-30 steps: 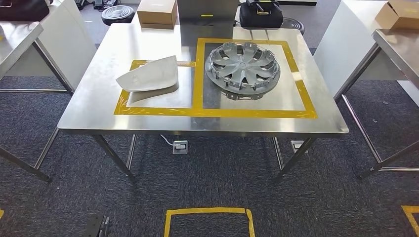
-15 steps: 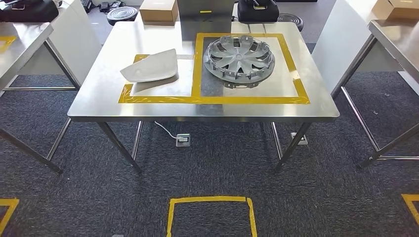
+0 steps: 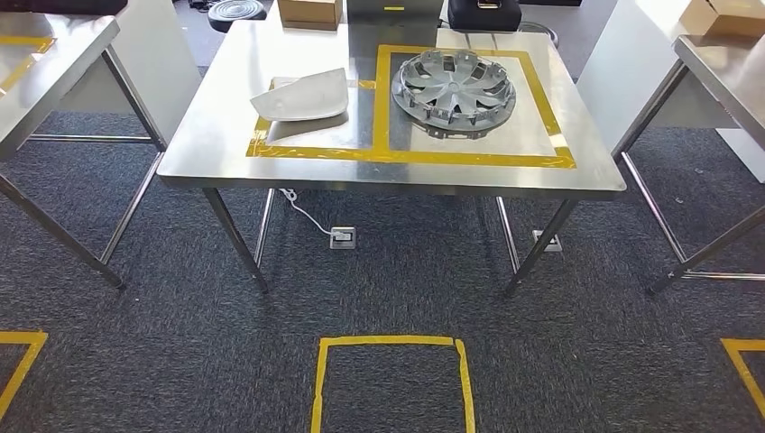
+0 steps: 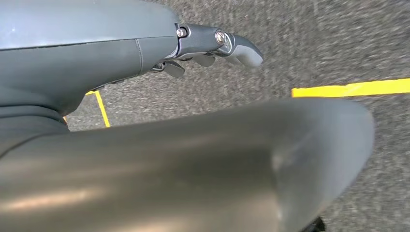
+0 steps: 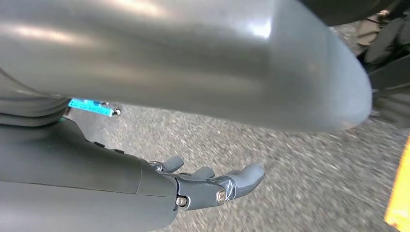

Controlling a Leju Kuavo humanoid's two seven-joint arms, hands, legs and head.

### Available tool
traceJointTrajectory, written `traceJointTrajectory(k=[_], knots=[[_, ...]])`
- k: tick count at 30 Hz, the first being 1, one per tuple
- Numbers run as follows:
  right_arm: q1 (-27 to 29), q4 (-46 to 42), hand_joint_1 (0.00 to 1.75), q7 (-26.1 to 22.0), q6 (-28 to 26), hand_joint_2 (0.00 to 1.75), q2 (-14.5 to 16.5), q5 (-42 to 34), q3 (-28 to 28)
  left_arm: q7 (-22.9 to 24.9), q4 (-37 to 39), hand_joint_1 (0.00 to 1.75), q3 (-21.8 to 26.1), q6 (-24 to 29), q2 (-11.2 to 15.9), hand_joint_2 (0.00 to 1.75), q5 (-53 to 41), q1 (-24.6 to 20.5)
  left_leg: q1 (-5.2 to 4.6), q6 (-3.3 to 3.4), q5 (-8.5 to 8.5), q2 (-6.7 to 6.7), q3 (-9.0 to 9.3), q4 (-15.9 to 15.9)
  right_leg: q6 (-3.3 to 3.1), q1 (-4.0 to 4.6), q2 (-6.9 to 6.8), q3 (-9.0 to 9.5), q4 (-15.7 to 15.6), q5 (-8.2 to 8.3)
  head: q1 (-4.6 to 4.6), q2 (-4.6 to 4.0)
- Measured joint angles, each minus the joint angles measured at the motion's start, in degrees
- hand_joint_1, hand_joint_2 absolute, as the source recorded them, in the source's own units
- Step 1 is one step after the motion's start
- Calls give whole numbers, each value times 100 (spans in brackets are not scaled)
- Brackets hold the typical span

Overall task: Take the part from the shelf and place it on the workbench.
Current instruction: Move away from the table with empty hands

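2 parts lying on the steel counter [image 3: 225, 135], each inside its own frame of yellow tape [image 3: 379, 155]. Toward the left edge, a pale, smooth, shell-like cover [image 3: 302, 97], rounded at one end and tapering to a point at the other, resting inside the smaller frame. Toward the right edge, a silver hubcap [image 3: 454, 82], round, spoked, with clips around its rim, seated in the larger frame and well apart from the cover. Brushed, reflective metal for the top, thin angled steel legs below. At the far edge, a cardboard box [image 3: 309, 11] and a black bag [image 3: 483, 12]. More steel tables off to both sides. Dark, rough carpet on the floor [image 3: 388, 280], marked with a yellow square [image 3: 390, 379] nearer the camera.

Left hand [image 4: 212, 46] hanging over the carpet, holding nothing, fingers slightly curled and apart. Right hand [image 5: 212, 186] likewise over the carpet, holding nothing, fingers loosely spread.

Judged from this: no part in either hand and no shelf anywhere in sight, so the step in hand looks like travel between stations, most likely standing off from the counter rather than reaching for anything. Impossible to tell whether the task's part is 1 of the 2 already on the counter or another waiting on the shelf. Next move calls for locating the shelf, squaring up to it, and raising an arm for a grasp.
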Motion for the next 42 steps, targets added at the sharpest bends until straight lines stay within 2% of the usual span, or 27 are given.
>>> traceJointTrajectory(k=[1, 2, 4, 5, 6, 8, 9, 10, 12, 13, 14, 15, 16, 17, 19, 20, 21, 23, 25, 28, 29, 30, 31, 33, 35, 38, 42], knots=[[-1, 0, 0, -1, 0, 0, 0, 4, 1, 1, 0, 0, 0, -4, -5, 0, 0, 1, -6, -8, 68, -1, -81, 4, -32, 8, 3, 220, -188, 166, 2, 0], [-5, 0, 0, -3, 0, 0, -1, 9, 4, 1, 0, 0, 0, -7, -14, 0, 1, -1, -8, -19, 134, -2, -151, 8, -80, 25, 9, 538, -566, 284, 3, 0], [-22, 0, 0, -14, 5, 0, -15, 21, 19, -2, -1, 0, 0, -10, -37, 0, 1, -2, -14, -69, 258, -2, -235, -2, -166, 72, 18, 1153, -1447, 250, 0, 0], [-31, 0, 0, -20, 8, 0, -22, 23, 27, -5, -1, 0, 0, -13, -46, 0, 0, -4, -7, -103, 320, 2, -248, -21, -197, 98, 23, 1324, -1734, 183, 4, 0], [-36, 0, 0, -26, 11, 0, -28, 27, 34, -11, -1, 0, 0, -22, -56, 0, -4, -3, -1, -143, 385, 6, -252, -51, -216, 118, 24, 1370, -1862, 156, 10, 0], [-39, 1, 0, -39, -3, 0, -27, 31, 40, -28, 5, 0, 0, -45, -68, 0, -19, 6, 11, -214, 450, 1, -270, -88, -278, 114, 15, 1283, -1905, 287, 26, 0], [-42, 2, 0, -51, -10, 0, -26, 32, 44, -37, 9, 0, 0, -57, -76, 0, -32, 13, 10, -239, 334, -7, -305, -22, -324, 100, 5, 1217, -1924, 373, 18, 0], [-45, 2, 0, -65, -16, 0, -25, 32, 49, -44, 13, 0, 0, -65, -81, 0, -43, 21, 9, -259, 102, -14, -358, 152, -361, 85, -3, 1136, -1942, 462, 2, 0], [-45, 2, 0, -81, -16, 0, -22, 30, 63, -56, 15, 0, 0, -74, -90, 0, -57, 27, 12, -286, -519, -22, -495, 811, -403, 89, -11, 945, -1931, 610, -32, 0], [-42, 2, 0, -77, -16, 0, -20, 27, 69, -63, 15, 0, 0, -74, -90, 0, -60, 28, 12, -299, -703, -22, -541, 1169, -401, 95, -14, 842, -1916, 676, -39, 0], [-40, 2, 0, -70, -16, 0, -15, 24, 74, -69, 15, 0, 0, -74, -90, 0, -62, 28, 11, -311, -737, -23, -537, 1428, -396, 98, -20, 732, -1896, 739, -42, 0], [-39, 3, 0, -64, -15, 0, -10, 20, 77, -74, 15, 0, 0, -74, -88, 0, -68, 28, 11, -317, -633, -22, -456, 1520, -385, 97, -26, 619, -1867, 802, -44, 0], [-39, 4, 0, -60, -15, 0, -2, 18, 79, -76, 14, 0, 0, -72, -87, 0, -76, 27, 12, -318, -465, -22, -284, 1424, -370, 93, -31, 507, -1831, 861, -46, 0], [-42, 5, 0, -59, -15, 0, 8, 15, 80, -74, 11, 0, 0, -68, -85, 0, -84, 23, 13, -312, -337, -22, -8, 1135, -349, 89, -35, 406, -1783, 917, -50, 0], [-46, 7, 0, -62, -15, 0, 25, -1, 80, -49, 2, 0, 0, -56, -84, 0, -91, 4, -6, -272, -424, -22, 580, 332, -294, 97, -35, 255, -1679, 1001, -61, 0], [-49, 7, 0, -63, -15, 0, 30, -14, 80, -34, 0, 0, 0, -51, -84, 44, -90, -6, -17, -236, -541, -22, 762, 38, -263, 103, -34, 222, -1639, 1034, -63, 0], [-50, 7, 0, -64, -16, 0, 35, -31, 80, -19, 0, 0, 1, -47, -84, 87, -85, -11, -36, -193, -629, -20, 830, -112, -230, 104, -34, 205, -1624, 1068, -61, 0], [-48, 7, 0, -60, -15, 0, 45, -75, 80, -3, 4, 0, 6, -44, -87, 175, -67, -10, -39, -91, -586, -4, 788, -141, -157, 82, -30, 191, -1611, 1112, -58, 0], [-39, 10, 0, -29, -2, 0, 61, -124, 80, 12, 4, 0, 19, -43, -89, 175, -43, -11, -27, -3, -483, 16, 704, -148, -79, 52, -15, 71, -1349, 888, -45, 0], [-28, 15, 0, 60, 9, 131, 77, -190, 76, 33, 3, 0, 30, -42, -87, 175, -17, -6, -25, 28, -344, 25, 521, -136, 2, 22, -4, -295, -294, 199, -20, 0], [-25, 18, 0, 91, 9, 175, 79, -211, 73, 44, 3, 0, 31, -43, -87, 175, -12, 0, -26, 19, -306, 24, 465, -127, 13, 17, -4, -327, -67, 93, -17, 0], [-21, 21, 0, 118, 9, 175, 80, -238, 68, 55, 4, 0, 33, -43, -89, 175, -8, 6, -24, 7, -275, 24, 419, -119, 15, 13, -4, -249, -49, 91, -16, 0], [-18, 23, 0, 140, 9, 175, 81, -263, 60, 62, 5, 0, 34, -44, -90, 175, -7, 9, -22, -7, -249, 23, 385, -112, 7, 9, -4, -50, -269, 184, -14, 0], [-22, 24, 0, 165, 9, 175, 81, -315, 31, 67, 5, 0, 35, -44, -96, 175, -7, 8, -23, -47, -212, 24, 356, -101, -35, 12, -3, 525, -1097, 418, -11, 0], [-32, 26, 0, 188, 9, 175, 87, -352, -8, 68, 2, 0, 40, -45, -96, 175, -7, -3, -43, -81, -194, 28, 345, -92, -96, 31, -3, 848, -1649, 521, -14, 0], [-3, 28, 0, 210, -1, 175, 104, -454, -2, 66, -4, 0, 54, -48, -87, 175, 6, -4, -57, -81, -174, 30, 332, -98, -149, 53, -10, 855, -1733, 550, -28, 0], [63, 20, 0, 197, -17, 175, 102, -946, 252, 66, -45, 0, 54, -57, -83, 175, 125, 68, -28, -165, -116, 27, 328, -145, -216, 86, -10, 824, -1725, 576, -33, 0]])
